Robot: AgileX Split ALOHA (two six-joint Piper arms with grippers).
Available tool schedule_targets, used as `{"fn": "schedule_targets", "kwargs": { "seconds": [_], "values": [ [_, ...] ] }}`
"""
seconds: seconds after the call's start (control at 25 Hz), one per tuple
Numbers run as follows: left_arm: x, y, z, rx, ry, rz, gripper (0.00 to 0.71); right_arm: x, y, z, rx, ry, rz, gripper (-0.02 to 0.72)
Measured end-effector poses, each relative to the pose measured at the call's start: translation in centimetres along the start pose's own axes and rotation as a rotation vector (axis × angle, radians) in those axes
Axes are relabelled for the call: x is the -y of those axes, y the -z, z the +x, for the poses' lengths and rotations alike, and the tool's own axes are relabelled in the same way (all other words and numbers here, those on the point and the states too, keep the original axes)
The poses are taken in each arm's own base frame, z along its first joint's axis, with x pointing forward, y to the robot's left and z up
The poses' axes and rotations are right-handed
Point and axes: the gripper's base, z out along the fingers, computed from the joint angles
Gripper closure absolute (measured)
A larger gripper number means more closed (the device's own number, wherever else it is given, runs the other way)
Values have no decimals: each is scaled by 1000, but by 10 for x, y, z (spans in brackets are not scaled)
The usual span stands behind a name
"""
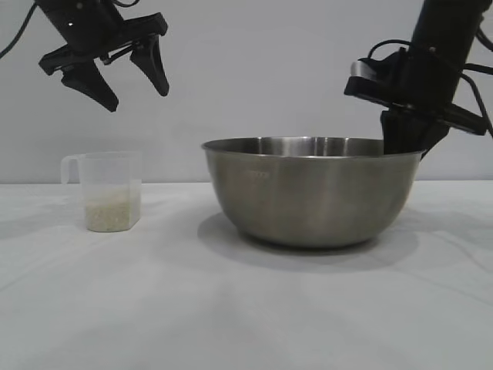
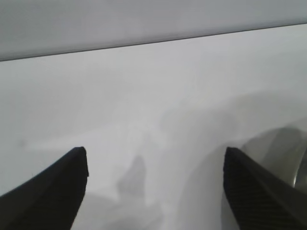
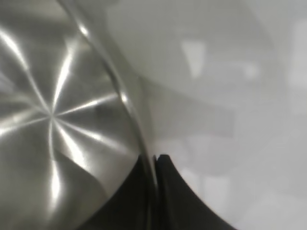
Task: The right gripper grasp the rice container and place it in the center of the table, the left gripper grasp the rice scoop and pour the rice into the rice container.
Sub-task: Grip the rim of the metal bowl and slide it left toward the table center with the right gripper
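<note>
The rice container [image 1: 312,196], a large steel bowl, stands on the white table [image 1: 231,316] a little right of the middle. My right gripper [image 1: 400,146] reaches down over its right rim. In the right wrist view it [image 3: 154,160] is shut on the thin rim, one finger inside the rice container [image 3: 53,120] and one outside. The rice scoop [image 1: 110,191], a translucent cup with a loop handle, stands at the left with rice [image 1: 112,213] in its bottom. High above it my left gripper [image 1: 137,96] hangs open and holds nothing [image 2: 156,153].
A plain pale wall closes the back of the table. White tabletop [image 1: 173,231] shows between the scoop and the bowl. The bowl's edge [image 2: 283,148] shows beside one finger in the left wrist view.
</note>
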Motion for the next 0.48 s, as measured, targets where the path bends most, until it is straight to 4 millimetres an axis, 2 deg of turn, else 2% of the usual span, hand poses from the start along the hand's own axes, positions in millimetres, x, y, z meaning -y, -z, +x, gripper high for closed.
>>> {"fn": "schedule_targets", "kwargs": {
  "seconds": [0.16,0.48],
  "values": [
    [0,0,0,0,0,0,193,-8,-4,-2,5,19,3,703],
    [1,0,2,-19,0,8,193,-3,-4,-3,21,24,54,703]
  ]
}}
